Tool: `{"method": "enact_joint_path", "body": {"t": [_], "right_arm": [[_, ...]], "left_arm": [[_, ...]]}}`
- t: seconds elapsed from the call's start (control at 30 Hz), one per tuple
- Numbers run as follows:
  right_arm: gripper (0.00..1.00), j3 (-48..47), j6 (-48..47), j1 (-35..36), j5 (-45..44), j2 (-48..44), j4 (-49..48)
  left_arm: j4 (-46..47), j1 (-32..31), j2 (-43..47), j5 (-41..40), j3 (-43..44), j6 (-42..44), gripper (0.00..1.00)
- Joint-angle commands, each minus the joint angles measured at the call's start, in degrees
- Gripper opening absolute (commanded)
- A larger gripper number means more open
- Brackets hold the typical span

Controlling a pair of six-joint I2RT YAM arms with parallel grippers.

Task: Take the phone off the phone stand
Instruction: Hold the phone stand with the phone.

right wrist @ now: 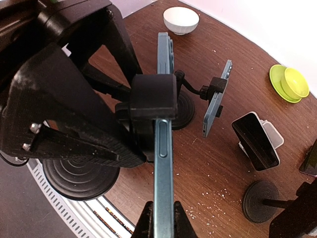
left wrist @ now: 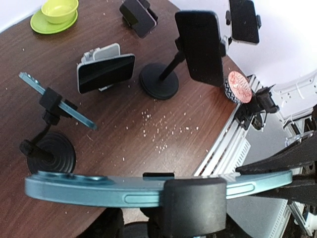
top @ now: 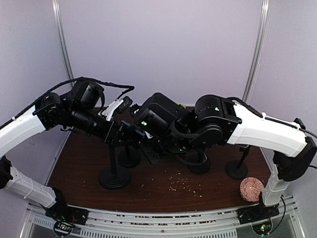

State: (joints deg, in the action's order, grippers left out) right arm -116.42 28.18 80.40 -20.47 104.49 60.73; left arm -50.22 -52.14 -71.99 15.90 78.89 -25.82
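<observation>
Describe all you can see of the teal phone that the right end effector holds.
The teal phone shows its glossy, metal-looking edge, with long side buttons and camera bumps at one end. It is raised clear of the brown table. A black plastic stand clamp grips its middle; the right end effector is shut on the other end.

Left wrist view: the phone (left wrist: 124,191) sits on edge in the phone stand clamp (left wrist: 195,206), foremost. Beyond it a second phone (left wrist: 57,106) is clamped on a second stand (left wrist: 49,151). Farther back a third phone (left wrist: 105,72) rests on a small white holder, with a fourth phone (left wrist: 198,47) on a third stand (left wrist: 158,82) to its right. A bowl (left wrist: 58,12) rests on a plate (left wrist: 42,25) at the far edge of the table (left wrist: 20,74).
</observation>
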Motion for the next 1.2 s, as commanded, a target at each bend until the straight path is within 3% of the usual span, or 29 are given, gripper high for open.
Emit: {"method": "enact_joint_path", "body": {"t": [0.0,0.27,0.37,0.57,0.9,1.17], "right_arm": [[0.00,-4.1,1.3,-0.1,-0.7,-1.8,-7.3],[0.00,-4.9,1.8,-0.7,1.6,-2.1,-7.9],[0.00,-5.6,1.8,-0.9,2.2,-2.1,-7.6],[0.00,-5.9,1.8,-1.0,2.5,-2.4,-7.0],[0.00,-4.4,1.2,-1.0,5.0,-4.2,-8.3],[0.00,4.5,-1.4,-1.0,8.3,-9.0,-14.0]], "left_arm": [[7.7,-0.2,1.4,-1.6,-1.8,-2.1,0.59],[13.4,-2.0,3.3,-3.7,-4.6,-0.9,0.64],[11.2,-3.2,1.9,-4.0,-3.5,2.0,0.69],[4.4,-4.4,-2.0,-5.5,0.1,4.0,0.66],[4.2,-5.4,-3.8,-11.8,1.6,1.9,0.23],[4.9,-5.1,-2.4,-13.1,1.9,-3.4,0.11]]}}
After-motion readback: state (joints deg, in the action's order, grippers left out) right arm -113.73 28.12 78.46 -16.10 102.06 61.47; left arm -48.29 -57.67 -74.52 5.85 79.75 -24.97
